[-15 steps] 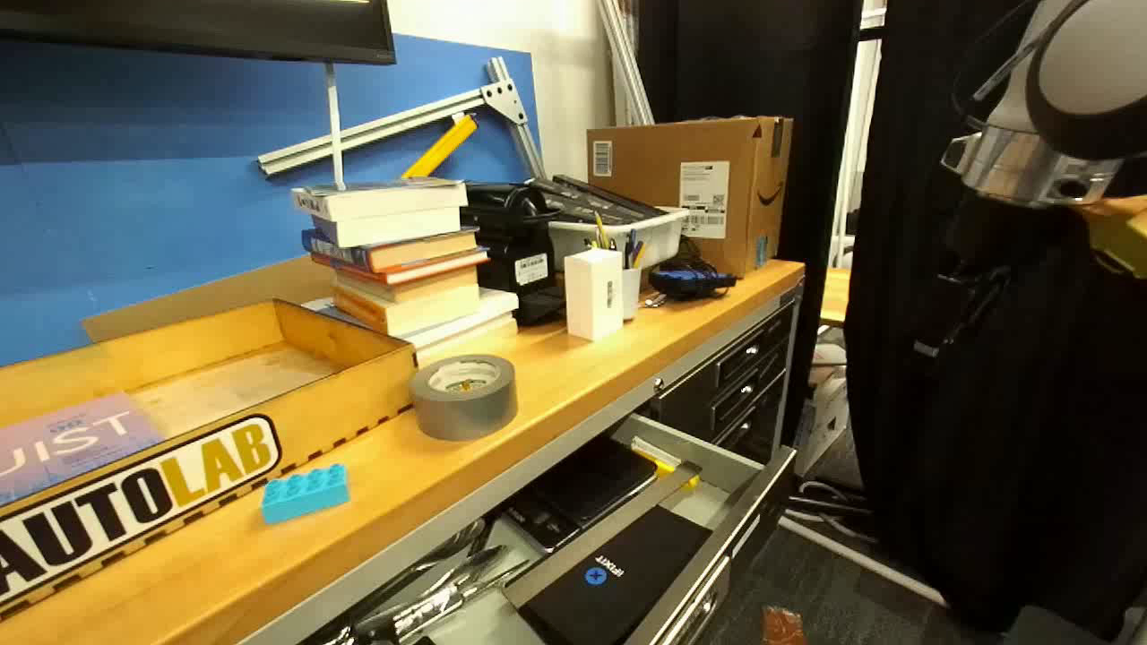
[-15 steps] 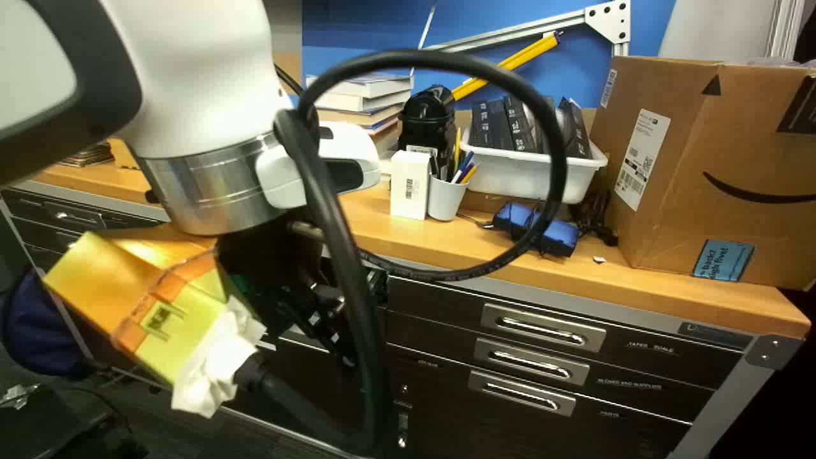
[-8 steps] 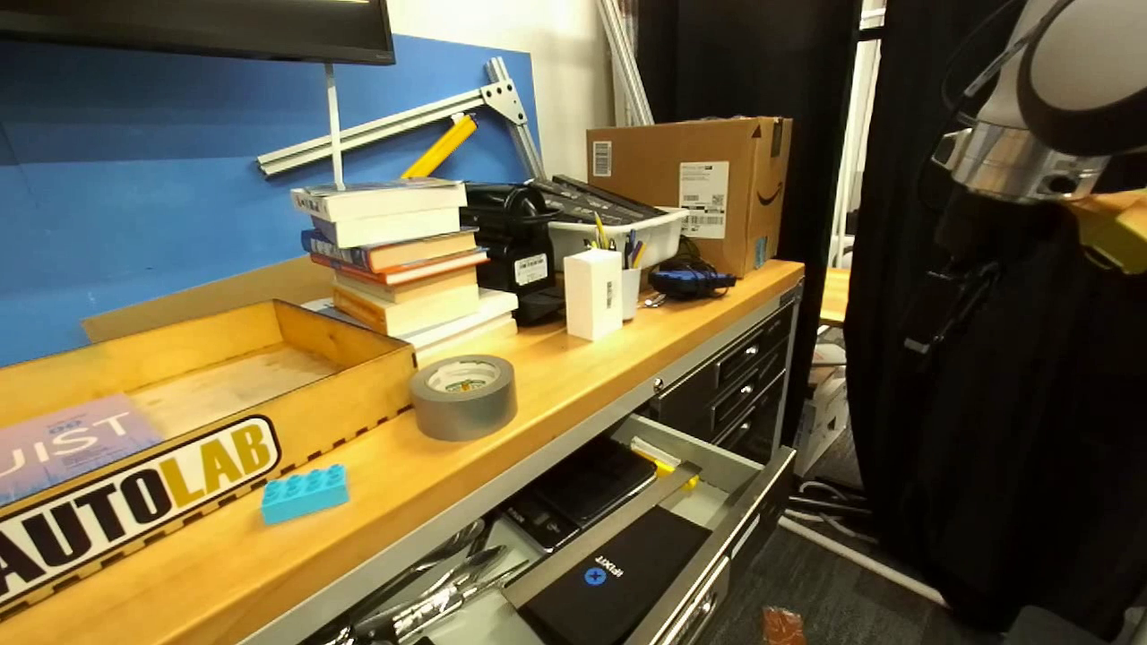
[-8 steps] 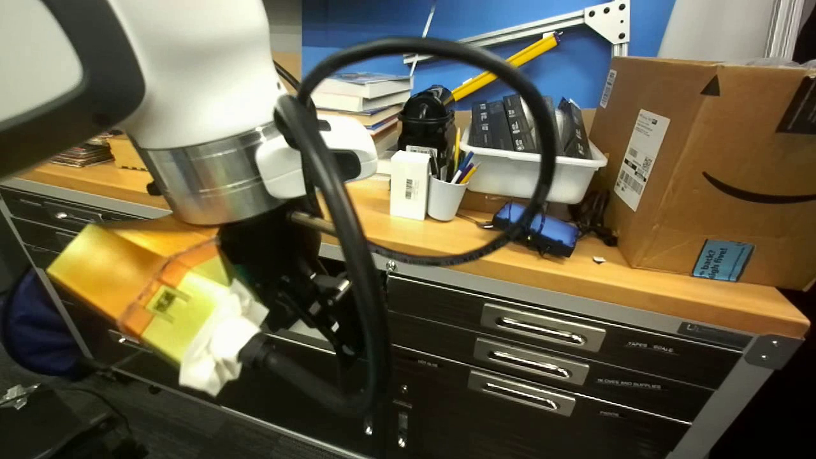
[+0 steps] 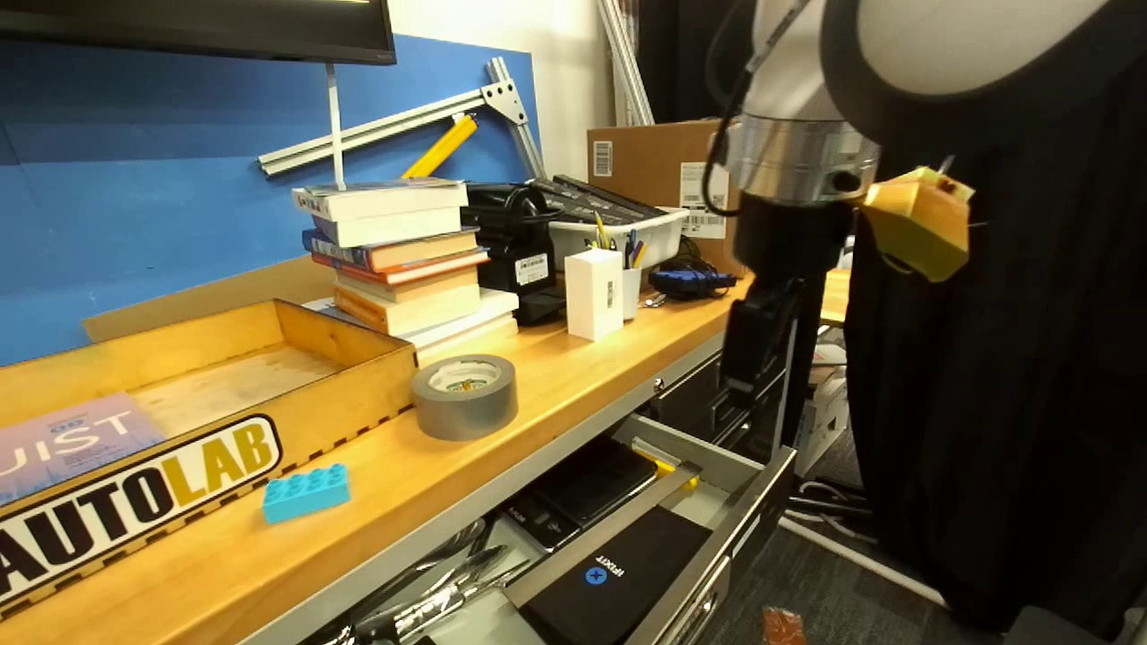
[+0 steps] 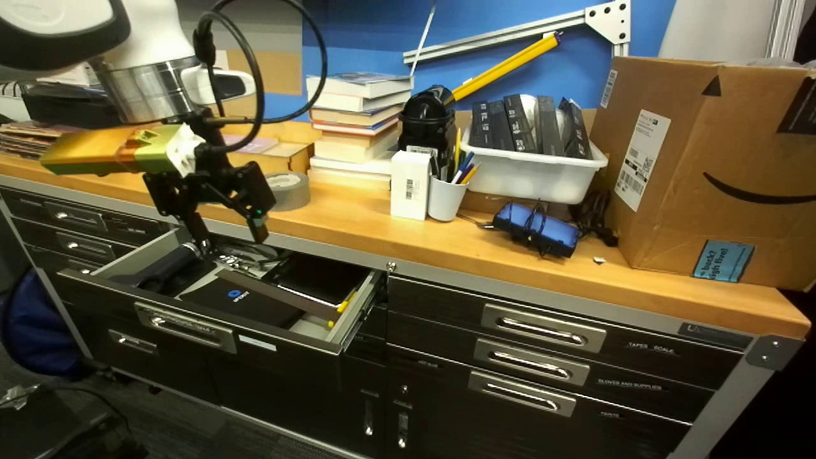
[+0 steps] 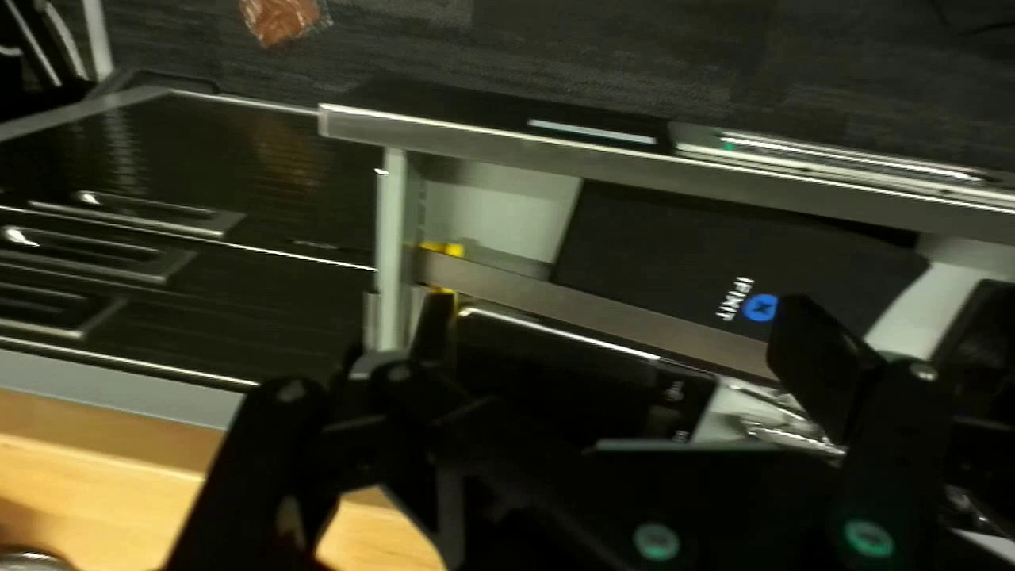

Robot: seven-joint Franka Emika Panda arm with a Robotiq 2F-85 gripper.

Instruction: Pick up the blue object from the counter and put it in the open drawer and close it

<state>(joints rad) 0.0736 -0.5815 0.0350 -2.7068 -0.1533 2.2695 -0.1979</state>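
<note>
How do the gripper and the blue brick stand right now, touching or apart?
Apart. In an exterior view the blue brick lies on the counter, and the gripper hangs well away toward the picture's right, bare counter showing between them.

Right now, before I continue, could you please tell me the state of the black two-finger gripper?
Black two-finger gripper: open, its jaws wide apart, holding nothing.

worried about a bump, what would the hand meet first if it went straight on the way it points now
Likely the metal strip or the black case beside it, both in the open drawer that the hand points down towards. Depth is unclear, so I can't tell which comes first.
</note>
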